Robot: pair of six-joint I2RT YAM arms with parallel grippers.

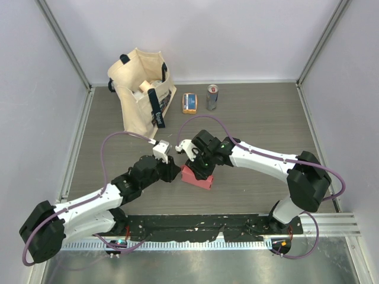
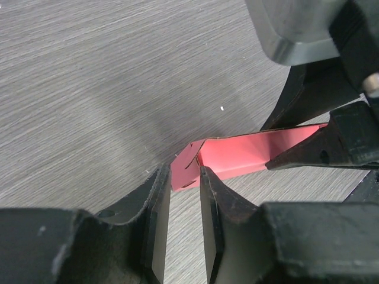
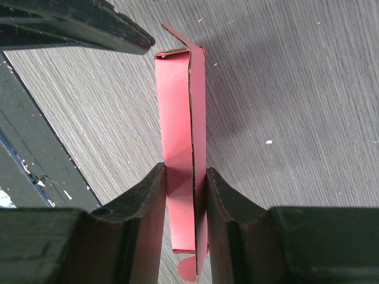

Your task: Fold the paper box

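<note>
The right gripper (image 3: 185, 177) is clamping the paper box (image 3: 177, 106) across its thin dimension, both pads bearing on the card. The left gripper (image 2: 185, 170) is standing with its jaws narrowly apart just short of the end flap (image 2: 188, 155). They are not pinching it. The box is sitting between the two grippers, low at the near-centre of the table (image 1: 266, 118).

Risks:
- The thin card is likely to crease off its score line if the left gripper pulls at an angle.
- The flap may slip free or tear under a sideways load.
- Excess pressure from the right gripper may crush the box flat.

Count: one paper box, two grippers, one tote bag (image 1: 139, 89), one orange-and-blue packet (image 1: 189, 103), one can (image 1: 212, 97).
</note>
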